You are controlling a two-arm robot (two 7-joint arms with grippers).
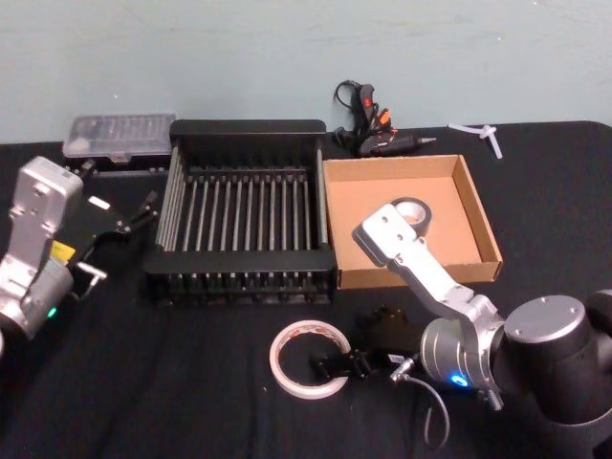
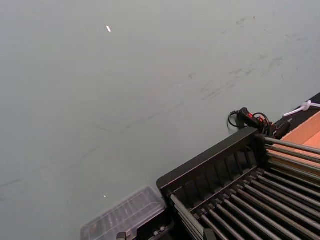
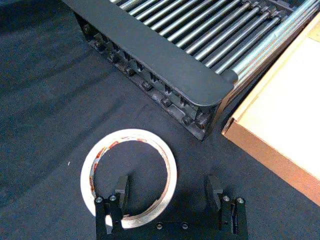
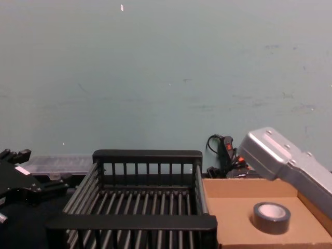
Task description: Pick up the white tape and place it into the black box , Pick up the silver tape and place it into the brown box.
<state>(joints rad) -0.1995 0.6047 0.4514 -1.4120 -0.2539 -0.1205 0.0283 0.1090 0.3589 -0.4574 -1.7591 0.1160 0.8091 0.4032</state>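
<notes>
right gripper (image 3: 170, 192) spread wide, 1 finger inside the white tape (image 3: 128, 175), other outside its rim

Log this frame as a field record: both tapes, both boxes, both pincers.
white tape: large thin white tape ring flat on the black cloth, in front of the crate
silver tape: small thick grey-silver tape roll inside the cardboard box
black box: black slatted plastic crate, no tape inside
brown box: shallow brown cardboard box, right of the crate
right pincer: open, straddling the ring's near edge
left pincer: idle left of the crate
</notes>
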